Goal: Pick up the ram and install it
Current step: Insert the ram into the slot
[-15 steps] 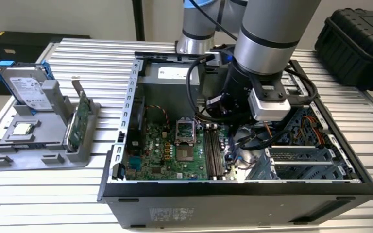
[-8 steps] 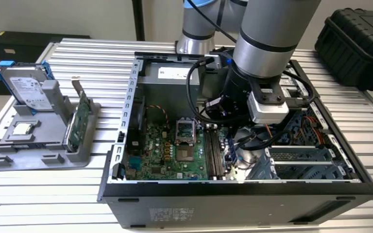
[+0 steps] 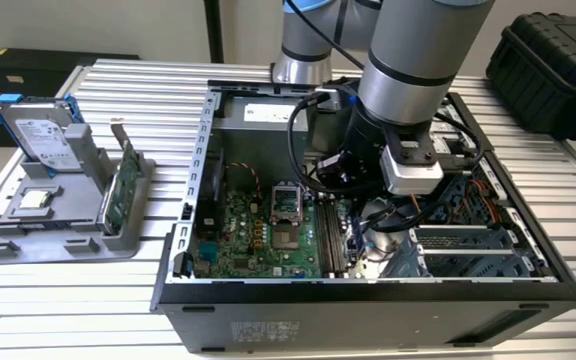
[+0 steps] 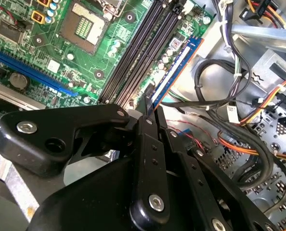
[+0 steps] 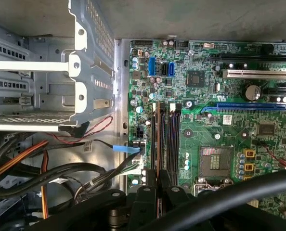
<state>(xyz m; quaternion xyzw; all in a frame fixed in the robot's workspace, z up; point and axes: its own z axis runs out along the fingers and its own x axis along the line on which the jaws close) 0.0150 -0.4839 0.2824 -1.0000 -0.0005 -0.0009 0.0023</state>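
end effector [image 4: 150, 113] clamped on ram [image 4: 174, 72], edge over slots [image 4: 143, 53]; best kept square to slot, pressed evenly

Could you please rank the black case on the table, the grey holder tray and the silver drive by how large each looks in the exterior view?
Largest to smallest, as they look in the exterior view:
1. Computer case
2. Grey holder tray
3. Silver drive

The drive stands farther from the camera than the tray's front, but it still looks clearly smaller.
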